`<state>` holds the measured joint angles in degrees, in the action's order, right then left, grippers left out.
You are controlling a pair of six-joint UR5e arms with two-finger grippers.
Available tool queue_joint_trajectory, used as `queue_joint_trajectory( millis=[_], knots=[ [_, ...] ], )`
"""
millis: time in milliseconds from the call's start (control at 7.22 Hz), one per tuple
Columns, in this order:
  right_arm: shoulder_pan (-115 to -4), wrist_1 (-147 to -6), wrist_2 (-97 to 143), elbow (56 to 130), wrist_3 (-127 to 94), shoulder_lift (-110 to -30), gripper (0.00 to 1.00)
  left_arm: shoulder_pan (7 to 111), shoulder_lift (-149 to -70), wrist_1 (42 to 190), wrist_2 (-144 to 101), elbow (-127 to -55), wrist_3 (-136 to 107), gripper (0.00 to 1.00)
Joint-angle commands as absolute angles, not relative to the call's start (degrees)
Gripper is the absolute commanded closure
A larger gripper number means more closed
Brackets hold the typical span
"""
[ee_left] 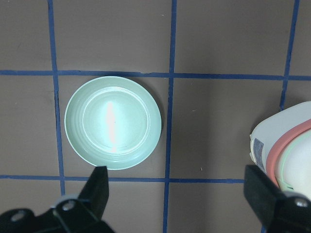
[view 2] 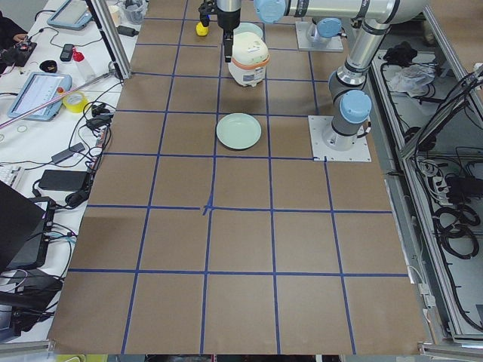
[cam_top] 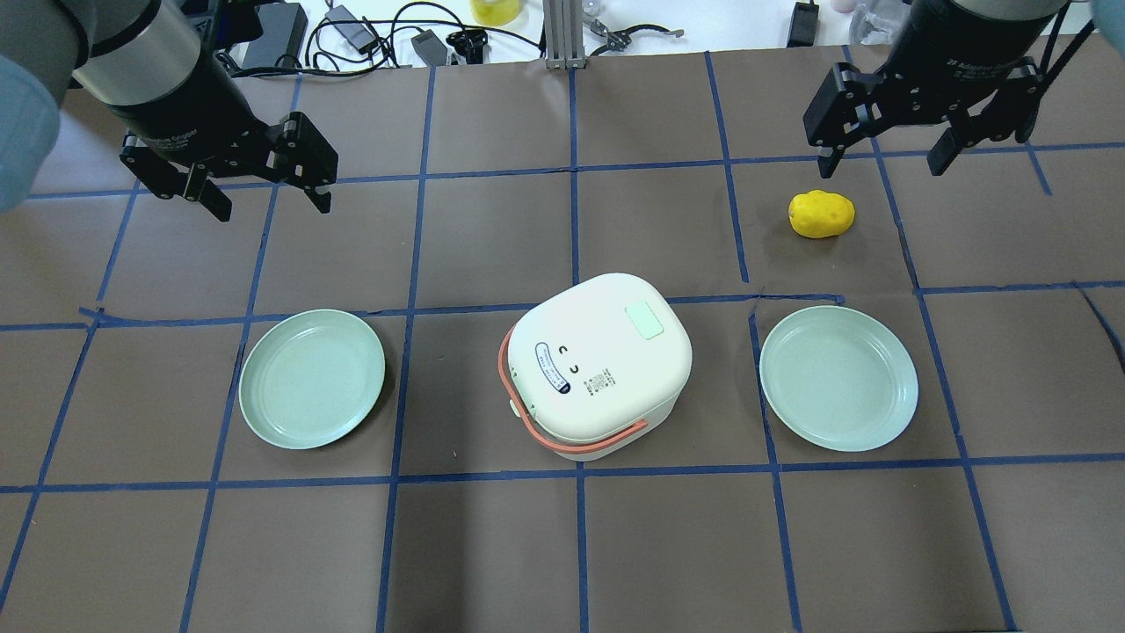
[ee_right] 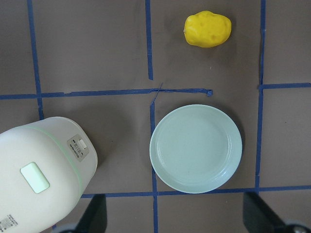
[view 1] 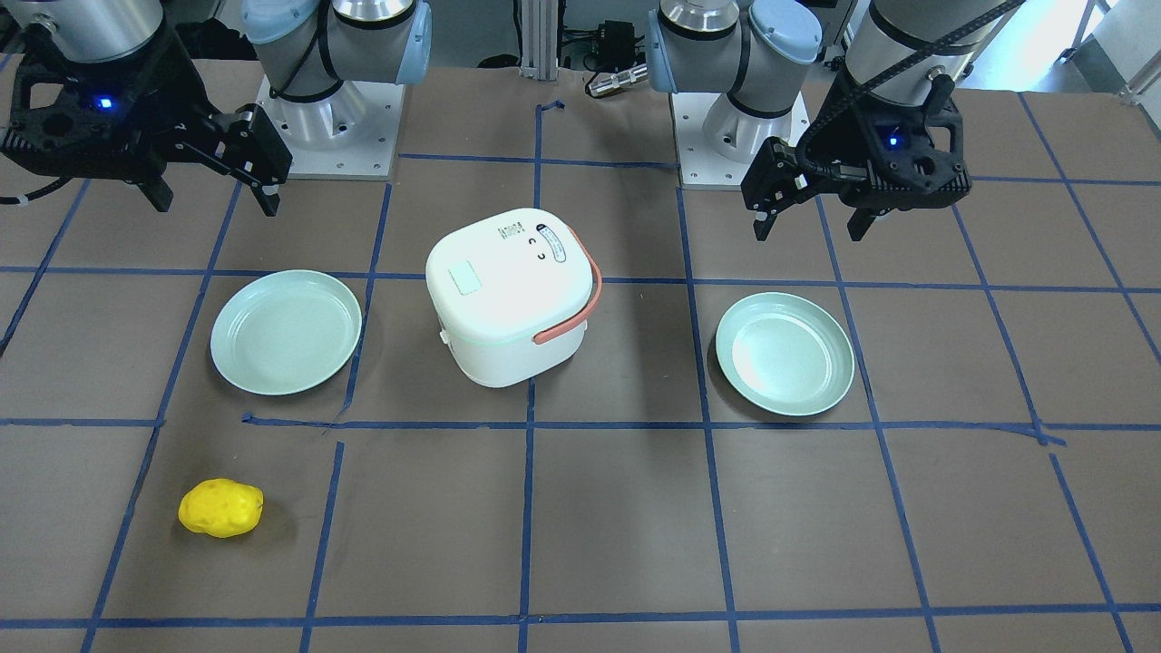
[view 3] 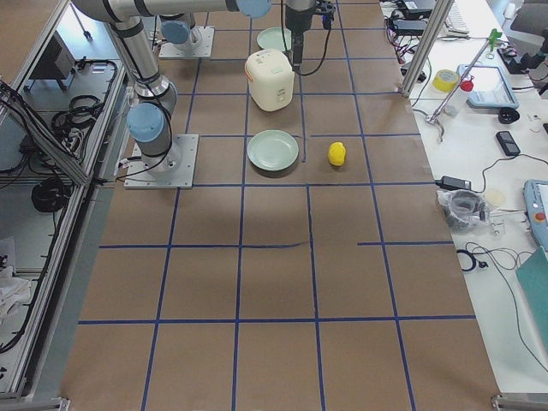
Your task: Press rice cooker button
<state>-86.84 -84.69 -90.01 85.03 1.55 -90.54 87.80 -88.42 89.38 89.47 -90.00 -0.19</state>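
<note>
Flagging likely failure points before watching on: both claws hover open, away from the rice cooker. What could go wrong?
1. The pale green rectangular button sits off-centre on the white rice cooker lid. A push there might slide or tip the freestanding cooker toward the pale green round plate.
2. The right claw and left claw are open, so spread fingers could straddle or miss the small button.
3. The salmon-pink handle faces the left arm's side and could snag that approach.
</note>
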Motion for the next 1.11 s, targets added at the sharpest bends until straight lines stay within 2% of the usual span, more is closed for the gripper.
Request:
queue_joint_trajectory(
  millis=[0,969],
  knots=[
    [-86.84,-84.73,-89.74,85.08,1.58,-90.44,0.0,87.8,-88.42,89.38,89.47,-90.0,-0.26,0.0],
    [-86.49,-84.9,-90.7,85.17,2.29,-90.18,0.0,87.8,-88.42,89.38,89.47,-90.0,-0.18,0.0]
  ],
)
